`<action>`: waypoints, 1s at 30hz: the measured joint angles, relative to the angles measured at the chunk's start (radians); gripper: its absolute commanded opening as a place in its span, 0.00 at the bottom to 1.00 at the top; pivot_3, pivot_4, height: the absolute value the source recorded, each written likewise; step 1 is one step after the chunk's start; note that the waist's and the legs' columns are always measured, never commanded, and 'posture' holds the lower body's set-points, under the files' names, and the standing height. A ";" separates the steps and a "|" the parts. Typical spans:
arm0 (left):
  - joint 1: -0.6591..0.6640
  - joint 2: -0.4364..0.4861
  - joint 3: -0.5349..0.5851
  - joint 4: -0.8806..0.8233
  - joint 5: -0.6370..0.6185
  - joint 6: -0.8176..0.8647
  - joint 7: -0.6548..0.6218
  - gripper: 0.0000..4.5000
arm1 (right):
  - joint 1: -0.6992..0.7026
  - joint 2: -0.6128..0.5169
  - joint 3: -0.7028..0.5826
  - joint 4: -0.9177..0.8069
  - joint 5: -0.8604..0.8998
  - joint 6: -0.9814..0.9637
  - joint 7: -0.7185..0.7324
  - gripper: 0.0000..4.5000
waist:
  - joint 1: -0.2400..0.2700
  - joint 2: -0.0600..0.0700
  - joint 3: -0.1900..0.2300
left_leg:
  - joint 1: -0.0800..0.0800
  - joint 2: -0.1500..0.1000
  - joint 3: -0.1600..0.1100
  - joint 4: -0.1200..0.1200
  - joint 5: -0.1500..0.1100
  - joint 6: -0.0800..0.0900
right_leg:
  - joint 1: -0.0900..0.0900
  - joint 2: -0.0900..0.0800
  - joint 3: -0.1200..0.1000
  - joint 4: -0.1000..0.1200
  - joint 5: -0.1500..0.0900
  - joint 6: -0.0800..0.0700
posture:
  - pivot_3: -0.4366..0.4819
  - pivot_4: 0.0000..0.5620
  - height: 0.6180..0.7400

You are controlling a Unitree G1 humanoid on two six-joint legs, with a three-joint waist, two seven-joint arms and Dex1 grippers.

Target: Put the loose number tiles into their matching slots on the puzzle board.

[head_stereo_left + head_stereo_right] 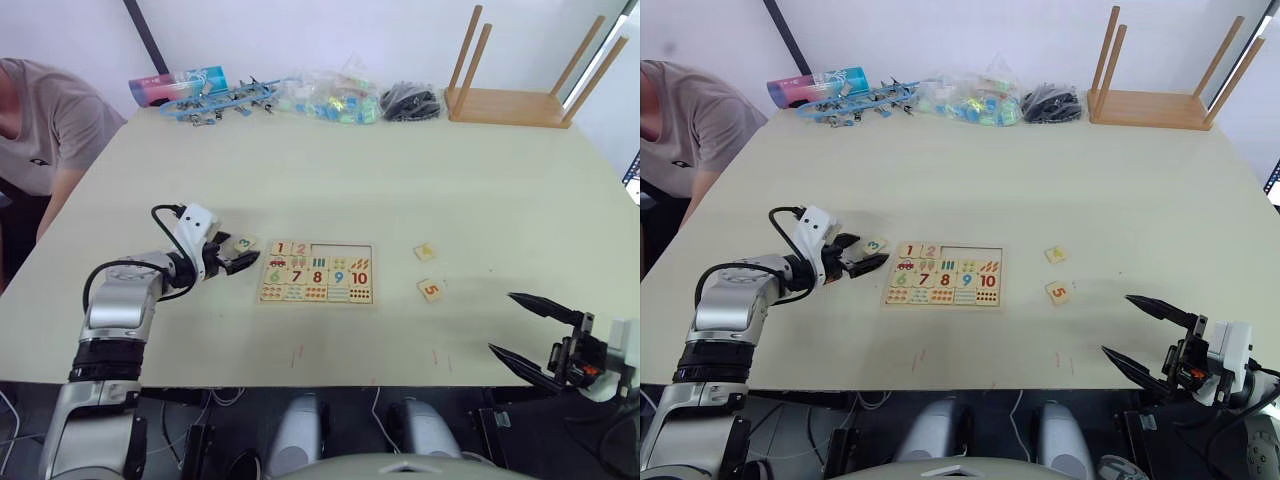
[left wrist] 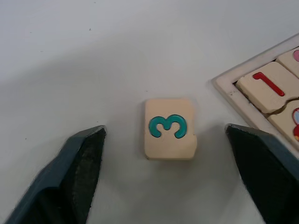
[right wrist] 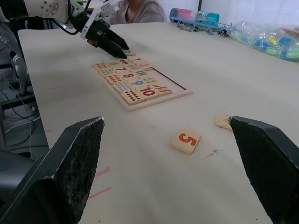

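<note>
Left gripper (image 2: 163, 140): fingers spread wide, nothing held; one finger (image 2: 70, 172) stands on each side of tile 3, apart from it.
Tile 3 (image 2: 169, 128): flat on the table, digit up, centred between the left fingers and just ahead of their tips; a small notch shows at one corner. It is slightly oblong, its long axis pointing away from the gripper; its flat sides already face the two fingers.
Board (image 1: 316, 272): just beyond tile 3, on the far side of the left gripper's inner finger; tile and frame are near but apart.
Tile 1 (image 2: 266, 86): seated in the board corner nearest tile 3.
Tile 2 (image 1: 301, 248): seated next to tile 1.
Open slots (image 1: 340, 250): bare strip filling the rest of the top row beyond tile 2; the slot for 3 is judged to be the one touching tile 2.
Nearer arm: the left, by far; a straight closing should take tile 3, then a short carry across tiles 1 and 2.
Right gripper (image 1: 528, 330): fingers spread, empty, low by the table's near edge.
Tile 5 (image 1: 430, 290): on the table ahead of the right gripper, between it and the board.
Tile 4 (image 1: 425, 251): just beyond tile 5, apart from it; digit hard to read.
</note>
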 measured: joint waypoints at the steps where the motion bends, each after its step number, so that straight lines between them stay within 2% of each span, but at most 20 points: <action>1: -0.001 0.001 0.000 0.005 0.001 -0.003 0.000 0.62 | 0.001 0.000 0.000 0.000 0.000 0.000 0.000 1.00 | 0.000 0.000 0.000 | 0.000 0.000 0.000 0.000 0.000 0.000 | 0.000 0.000 0.000 0.000 0.000 0.000 | 0.48 0.27 0.98; 5: -0.002 0.002 0.000 0.015 0.000 -0.014 -0.002 0.21 | 0.002 0.001 0.000 0.000 -0.001 -0.001 -0.001 1.00 | -0.001 0.000 0.000 | 0.000 0.000 0.000 0.000 0.000 0.000 | 0.000 0.000 0.000 0.000 0.000 0.000 | 0.48 0.27 0.98; 13: 0.003 0.013 -0.001 0.024 0.001 -0.041 -0.013 0.20 | -0.002 0.003 0.003 0.000 -0.002 -0.001 0.000 1.00 | -0.004 0.000 0.000 | 0.000 0.001 0.000 0.000 0.000 0.000 | 0.000 0.000 0.000 0.000 0.000 0.000 | 0.48 0.27 0.98; 19: -0.017 0.037 -0.011 0.069 0.002 -0.085 -0.072 0.20 | -0.013 0.004 0.021 0.000 0.005 0.005 0.007 1.00 | -0.005 0.000 0.000 | 0.000 0.000 0.000 0.000 0.000 0.000 | 0.000 0.000 0.000 -0.001 0.000 0.000 | 0.48 0.27 0.98; 24: -0.056 0.078 -0.045 0.139 0.016 -0.157 -0.168 0.20 | -0.030 0.006 0.029 0.000 0.009 0.005 0.011 1.00 | -0.005 -0.001 0.001 | -0.001 0.000 0.000 0.000 0.000 0.000 | 0.000 0.001 -0.001 -0.001 0.000 0.000 | 0.48 0.27 0.98; 27: -0.096 0.100 -0.079 0.164 0.006 -0.239 -0.310 0.20 | -0.031 0.012 0.041 -0.001 0.009 0.005 0.011 1.00 | -0.003 -0.002 0.002 | -0.002 0.000 -0.001 0.000 0.000 0.000 | 0.000 0.000 -0.002 -0.002 0.000 0.000 | 0.48 0.27 0.98; 30: -0.155 0.114 -0.102 0.206 0.010 -0.311 -0.396 0.20 | -0.032 0.015 0.051 -0.002 0.009 0.004 0.010 1.00 | -0.004 -0.002 0.002 | -0.002 -0.001 -0.001 0.000 0.000 0.000 | 0.000 0.001 -0.002 -0.002 0.000 0.000 | 0.48 0.27 0.98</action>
